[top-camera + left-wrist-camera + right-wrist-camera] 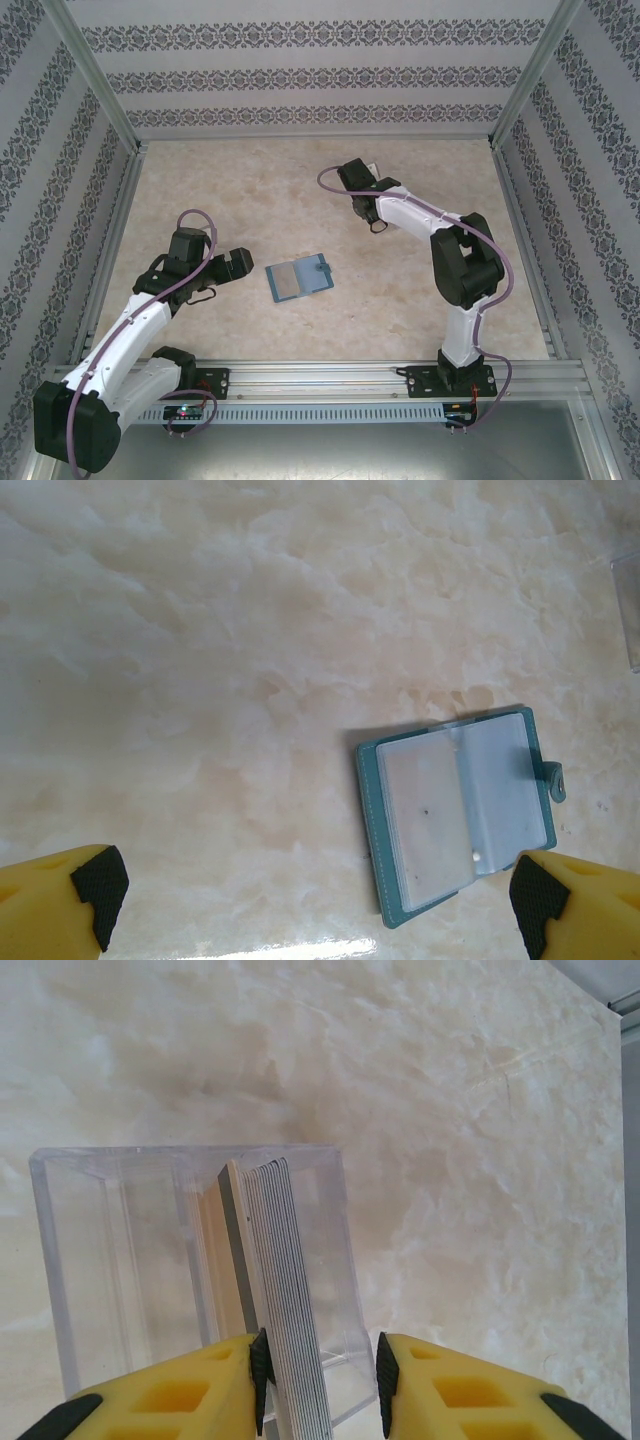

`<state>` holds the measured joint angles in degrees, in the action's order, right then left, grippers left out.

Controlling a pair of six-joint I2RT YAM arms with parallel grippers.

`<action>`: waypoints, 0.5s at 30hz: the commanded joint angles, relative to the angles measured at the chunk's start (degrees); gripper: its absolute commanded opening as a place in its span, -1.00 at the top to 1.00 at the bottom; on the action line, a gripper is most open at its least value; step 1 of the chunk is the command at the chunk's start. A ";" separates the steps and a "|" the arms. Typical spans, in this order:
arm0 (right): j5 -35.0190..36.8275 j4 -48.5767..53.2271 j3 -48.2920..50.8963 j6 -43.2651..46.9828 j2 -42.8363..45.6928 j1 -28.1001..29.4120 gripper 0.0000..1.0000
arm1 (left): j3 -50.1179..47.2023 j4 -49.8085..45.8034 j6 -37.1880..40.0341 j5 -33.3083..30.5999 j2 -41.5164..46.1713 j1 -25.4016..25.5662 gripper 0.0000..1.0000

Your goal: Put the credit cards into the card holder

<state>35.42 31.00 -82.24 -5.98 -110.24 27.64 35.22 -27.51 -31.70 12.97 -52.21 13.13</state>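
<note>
Patterned walls (300,80) enclose a pale marbled table (250,180) on three sides. Left arm (130,330) reaches in from the near left corner. Right arm (455,260) stretches toward the far middle of the table. Card holder (300,278) lies flat near table centre, opened out, teal edge showing round clear sleeves that face up, snap tab (553,780) on one side. Left gripper (318,905) hovers just beside it, jaws spread wide and holding nothing; from the wrist view the holder lies ahead, nearer one fingertip, apart from both. Clear plastic stand (120,1260) sits far back on the table under the right wrist. Credit cards (285,1290) stand on edge inside it as one tight stack, leaning slightly. Right gripper (320,1370) is down over that stack with its jaws narrowed on either side: one pad (262,1360) against the stack's face, the other pad (384,1365) with a visible gap to the cards, so not clamped.
</note>
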 commanded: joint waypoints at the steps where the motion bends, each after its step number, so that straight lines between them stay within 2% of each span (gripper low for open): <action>1: 2.09 -0.73 0.60 0.30 2.24 0.57 0.29 | -0.51 -0.71 0.01 -1.02 1.35 0.49 -0.99; 6: 0.65 -0.97 1.31 -0.25 2.16 0.57 0.44 | 0.01 -1.14 0.19 -1.01 0.78 0.50 -0.99; 11: -0.46 -0.76 1.75 -0.87 1.38 0.92 0.49 | -1.02 -0.01 0.13 -0.83 0.47 0.50 -0.99; 15: -0.78 -0.78 2.07 -1.59 0.66 1.15 0.29 | -1.30 0.39 0.06 -0.88 0.41 0.45 -0.99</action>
<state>34.83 30.20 -80.97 -6.26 -109.73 28.03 34.81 -27.51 -31.70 12.97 -51.92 13.13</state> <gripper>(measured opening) 0.331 0.997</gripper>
